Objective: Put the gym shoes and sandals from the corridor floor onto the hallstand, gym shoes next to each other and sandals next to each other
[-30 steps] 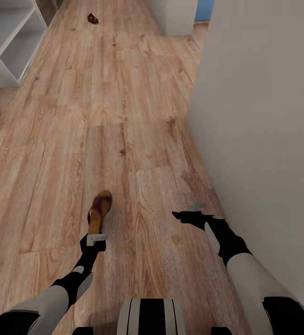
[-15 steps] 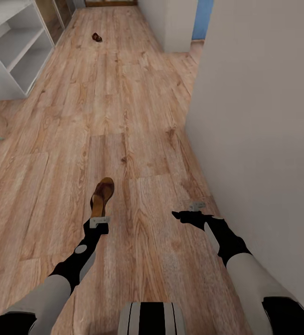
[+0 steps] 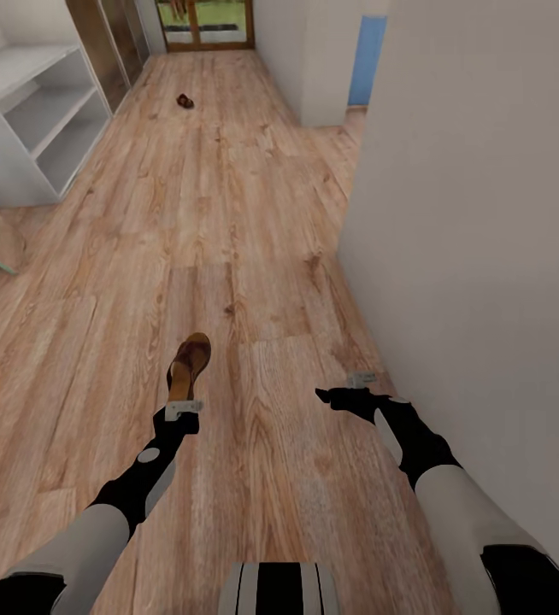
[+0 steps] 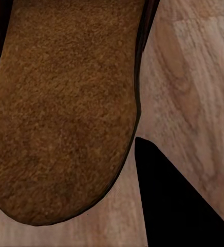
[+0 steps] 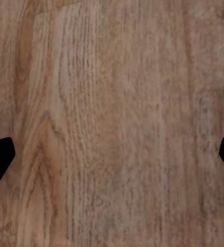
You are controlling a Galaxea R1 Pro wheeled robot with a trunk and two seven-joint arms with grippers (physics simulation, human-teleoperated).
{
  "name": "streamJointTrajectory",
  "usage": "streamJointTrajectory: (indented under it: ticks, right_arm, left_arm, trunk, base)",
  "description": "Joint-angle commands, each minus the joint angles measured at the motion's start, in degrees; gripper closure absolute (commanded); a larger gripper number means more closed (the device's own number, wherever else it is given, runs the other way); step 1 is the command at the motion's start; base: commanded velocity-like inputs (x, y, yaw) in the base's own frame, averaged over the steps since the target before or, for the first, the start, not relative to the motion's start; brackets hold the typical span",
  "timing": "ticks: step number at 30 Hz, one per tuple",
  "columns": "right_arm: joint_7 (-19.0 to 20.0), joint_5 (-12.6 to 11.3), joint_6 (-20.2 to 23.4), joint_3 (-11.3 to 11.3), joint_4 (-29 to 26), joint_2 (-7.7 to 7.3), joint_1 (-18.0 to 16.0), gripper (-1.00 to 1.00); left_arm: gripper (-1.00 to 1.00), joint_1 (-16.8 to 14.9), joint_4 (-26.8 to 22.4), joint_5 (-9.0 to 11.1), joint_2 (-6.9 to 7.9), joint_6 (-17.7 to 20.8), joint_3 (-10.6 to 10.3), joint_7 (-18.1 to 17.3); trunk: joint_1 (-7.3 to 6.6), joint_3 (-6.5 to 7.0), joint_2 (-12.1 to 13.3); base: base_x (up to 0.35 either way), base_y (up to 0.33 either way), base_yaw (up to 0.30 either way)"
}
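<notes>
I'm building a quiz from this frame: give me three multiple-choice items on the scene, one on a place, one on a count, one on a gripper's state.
1. Where does the far sandal lie?
A. on the floor down the corridor
B. on a rack shelf
C. in the right gripper

2. How many sandals show in the head view?
A. one
B. two
C. four

3. What is the right gripper doing?
A. clamping a sneaker
B. open and empty
C. shut on a sandal

Answers:
1 A: the far sandal rests on the wood floor, past the rack.
2 B: that one, plus the near sandal held by the left gripper.
3 B: the right gripper has its fingers spread over bare floor.
</notes>
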Motion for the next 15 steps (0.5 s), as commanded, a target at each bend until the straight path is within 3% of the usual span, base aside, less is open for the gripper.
streamJointTrajectory:
  ticks: [1, 15]
  right_arm:
    - [0.1, -0.3, 0.4, -0.1, -0.1, 0.0, 0.0, -1.0]
    - [0.1, 0.0, 0.4, 0.0, 0.0, 0.07, 0.0, -1.0]
  left_arm:
    - [1.0, 0.0, 0.0, 0.3, 0.05, -0.1, -0.4, 0.3]
    - [1.0, 0.0, 0.0, 0.3, -0.06, 0.7, -0.4, 0.3]
  trunk:
    - [-0.03, 0.28, 0.0]
    - [-0.39, 4.68, 0.2]
  base:
    - [0.0, 0.0, 0.0]
    - [0.0, 0.0, 0.0]
